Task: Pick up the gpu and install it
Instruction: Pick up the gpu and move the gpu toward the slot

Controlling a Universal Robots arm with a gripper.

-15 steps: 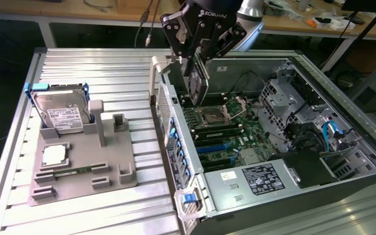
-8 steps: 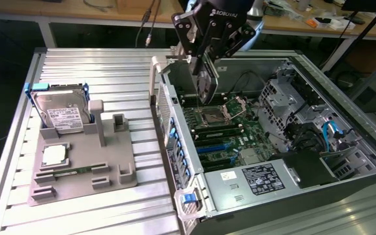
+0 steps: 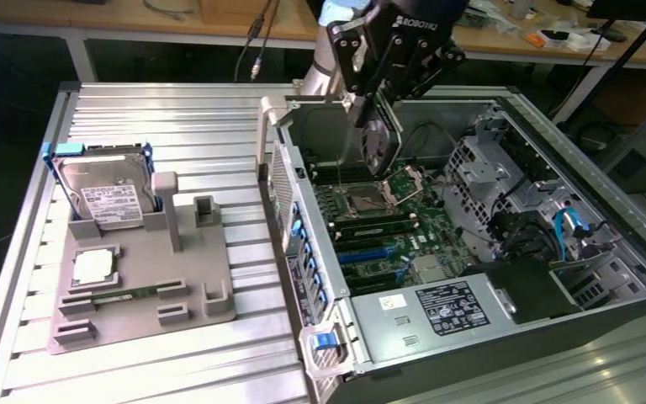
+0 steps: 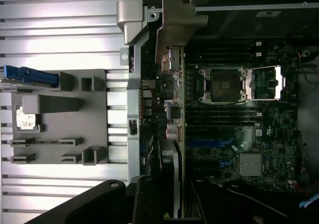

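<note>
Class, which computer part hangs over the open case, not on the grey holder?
The gpu, a thin dark circuit card clamped in the black gripper above the motherboard; the silver hard drive stands in the grey holder.

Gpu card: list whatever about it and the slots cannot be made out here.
1. Exterior view: the thin dark gpu card with silvery edge, held in the black gripper, is too small and dark; its face is unreadable.
2. Wrist view: seen end-on, the card hides its own lower edge; its height above the long blue slots cannot be told.
</note>
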